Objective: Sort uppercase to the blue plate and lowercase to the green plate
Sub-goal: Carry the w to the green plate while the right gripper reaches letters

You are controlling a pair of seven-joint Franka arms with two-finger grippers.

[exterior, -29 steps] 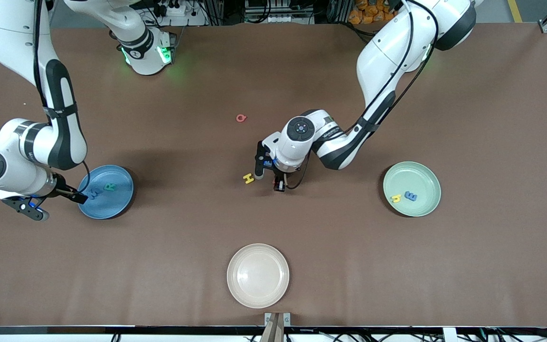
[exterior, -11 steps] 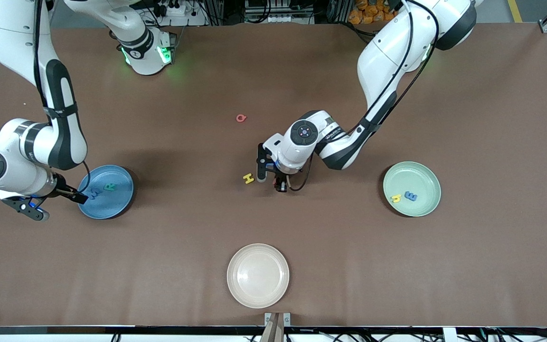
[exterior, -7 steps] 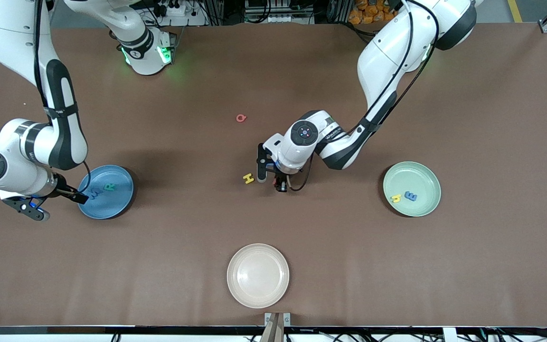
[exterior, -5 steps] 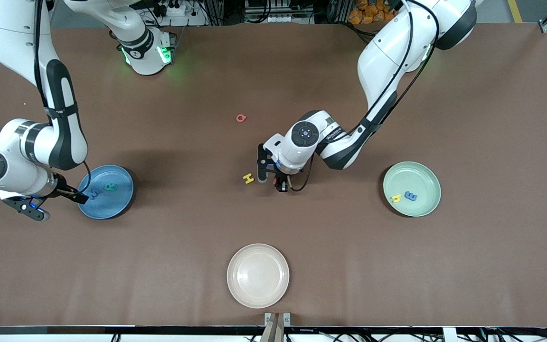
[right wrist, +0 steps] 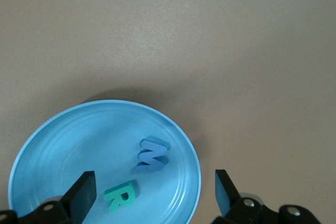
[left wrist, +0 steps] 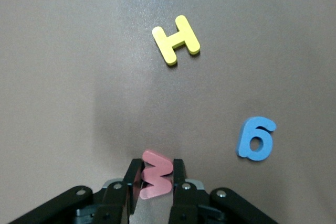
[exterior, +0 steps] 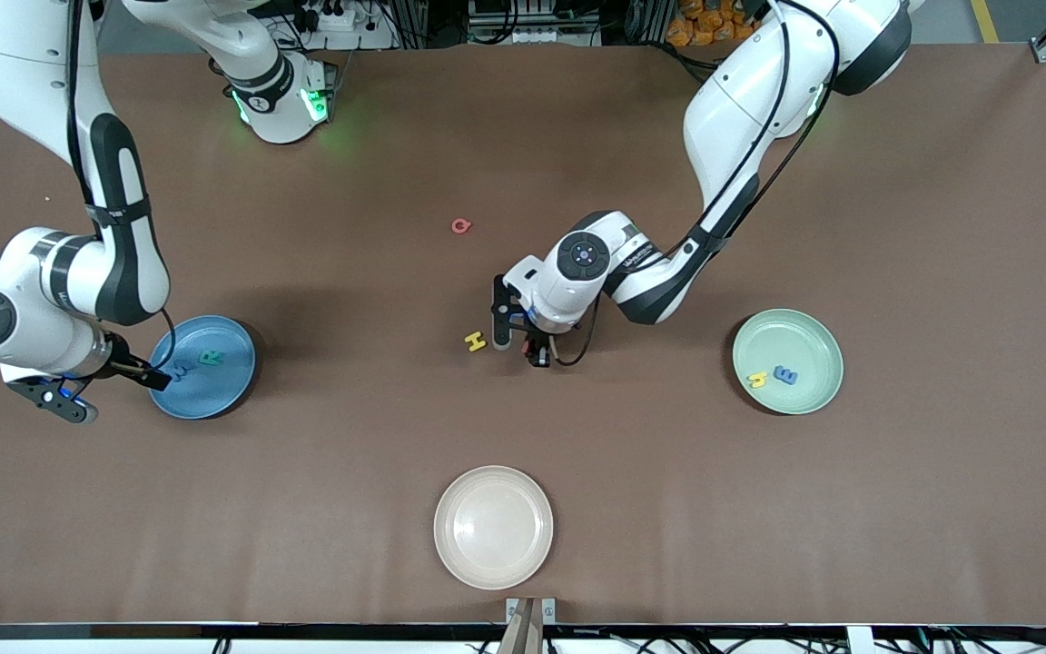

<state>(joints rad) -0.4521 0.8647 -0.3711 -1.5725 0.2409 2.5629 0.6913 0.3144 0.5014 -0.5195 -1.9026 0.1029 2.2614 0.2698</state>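
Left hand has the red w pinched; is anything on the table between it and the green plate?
Nothing visible. The left hand is shut on the red w, and the brown table is bare from there toward the green plate. The yellow H and blue g lie beside the hand, not on that line.

Readable letters only — no brands or printed labels legible. Yellow foam capital H on the brown table mid-area; blue foam g, reading like a 6, near it. Red foam w between the left gripper fingers. Sky-blue round plate carries blue foam W and teal-green foam R. Pale green round plate carries yellow foam h, blue foam e. Pink-red foam Q — toward the table's base-side edge.
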